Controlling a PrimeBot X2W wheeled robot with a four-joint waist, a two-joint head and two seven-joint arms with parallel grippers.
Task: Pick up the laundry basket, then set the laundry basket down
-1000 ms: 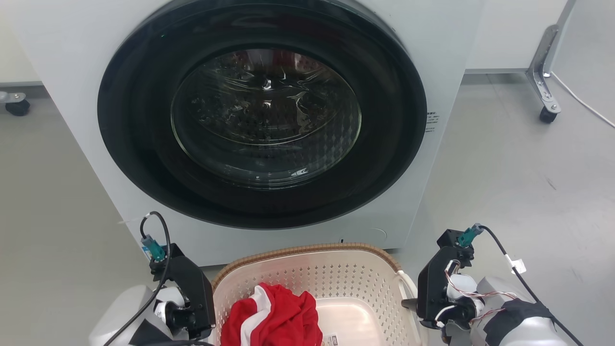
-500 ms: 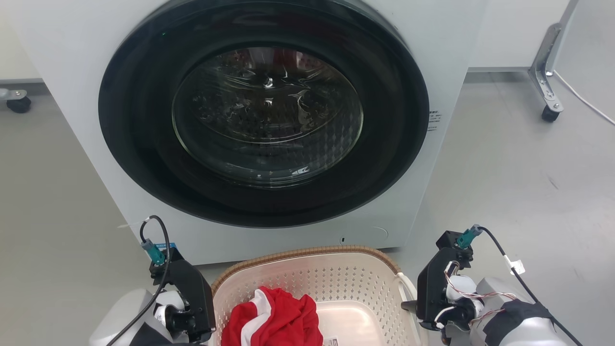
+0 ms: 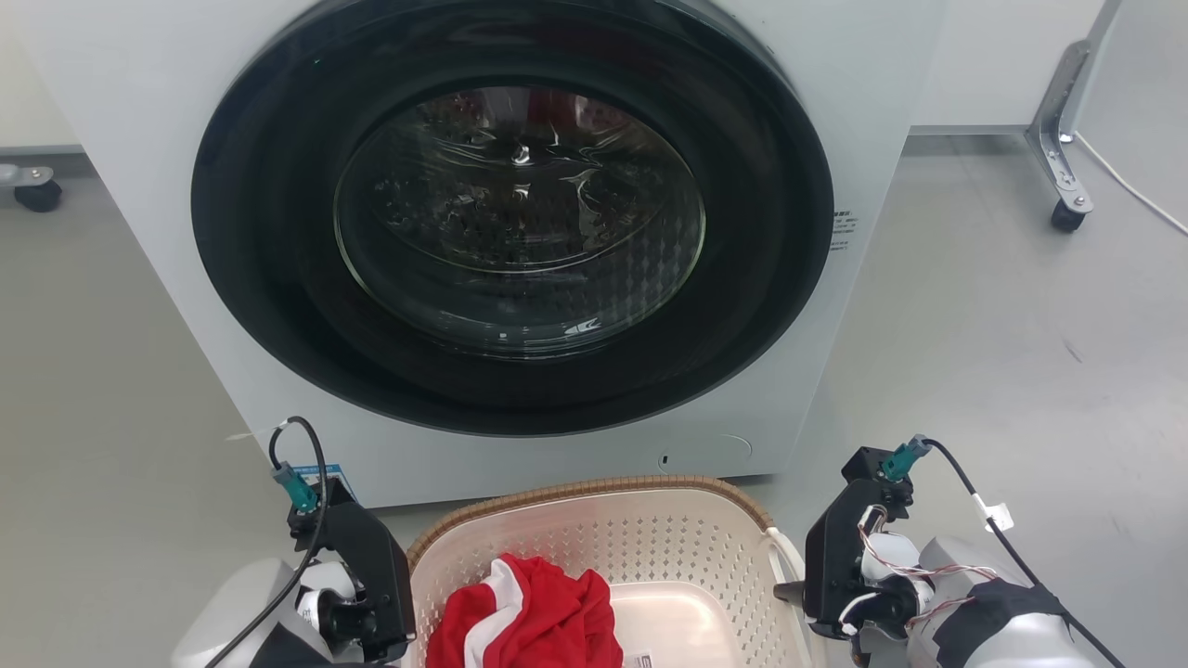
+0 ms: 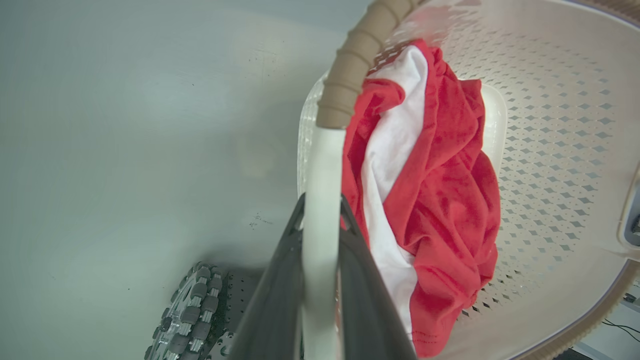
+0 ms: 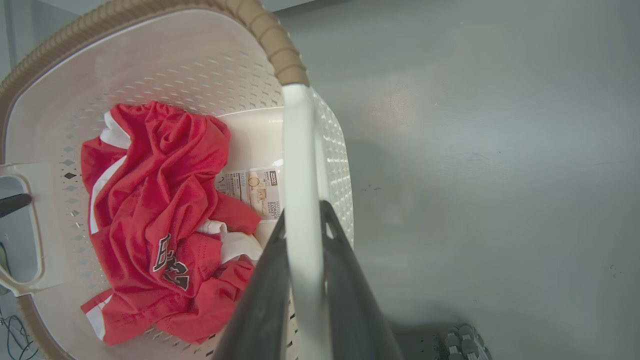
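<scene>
The laundry basket (image 3: 594, 489), cream with perforated sides and a brown woven-look rim, sits at the bottom centre of the head view, right in front of the washer. A red and white garment (image 3: 529, 612) lies inside it. My left gripper (image 4: 321, 220) is shut on the basket's white left handle (image 4: 320, 165). My right gripper (image 5: 303, 222) is shut on the white right handle (image 5: 299, 150). In the head view the left gripper (image 3: 371, 603) and right gripper (image 3: 817, 584) flank the basket. I cannot tell whether the basket's bottom touches the floor.
A white front-loading washer (image 3: 139, 139) with a large dark round door (image 3: 510, 213), which looks shut, stands close ahead. Grey floor (image 3: 1021, 325) spreads to both sides. A metal leg on a caster (image 3: 1065, 215) stands at the far right and another caster (image 3: 37, 193) at the far left.
The basket and both grippers sit slightly lower in the head view and a little farther from the washer's base. Both grips on the handles look unchanged.
</scene>
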